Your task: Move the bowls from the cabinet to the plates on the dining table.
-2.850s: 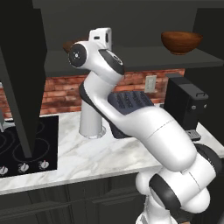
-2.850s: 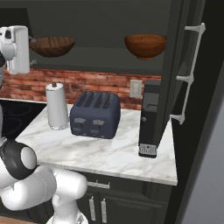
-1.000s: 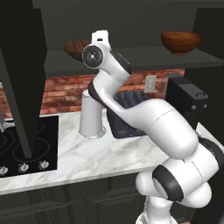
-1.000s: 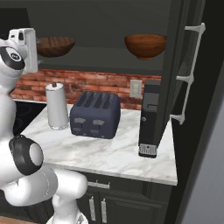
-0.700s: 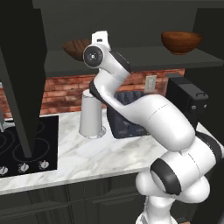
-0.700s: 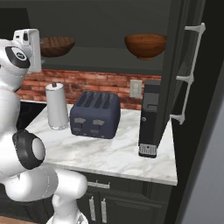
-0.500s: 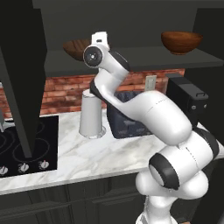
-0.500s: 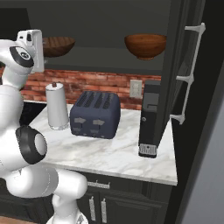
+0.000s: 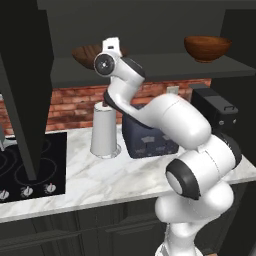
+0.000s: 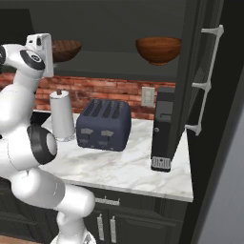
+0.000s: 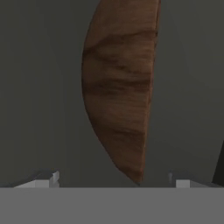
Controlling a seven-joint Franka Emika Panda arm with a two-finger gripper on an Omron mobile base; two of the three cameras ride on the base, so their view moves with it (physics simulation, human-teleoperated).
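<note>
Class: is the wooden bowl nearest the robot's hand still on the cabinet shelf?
Yes. The left bowl sits upright on the shelf, ungripped.

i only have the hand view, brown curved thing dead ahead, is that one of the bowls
Observer: Yes, it's the left bowl on the cabinet shelf; the hand is rolled, so it looks turned on edge to you.
Operator: where's the other one
Observer: The right bowl sits on that shelf, above the coffee maker.
Operator: anything under the hand
Observer: A paper towel roll stands on the counter beside the toaster.
Operator: am i gripping anything
Observer: No, the fingers are spread wide and the gripper is short of the bowl.
</note>
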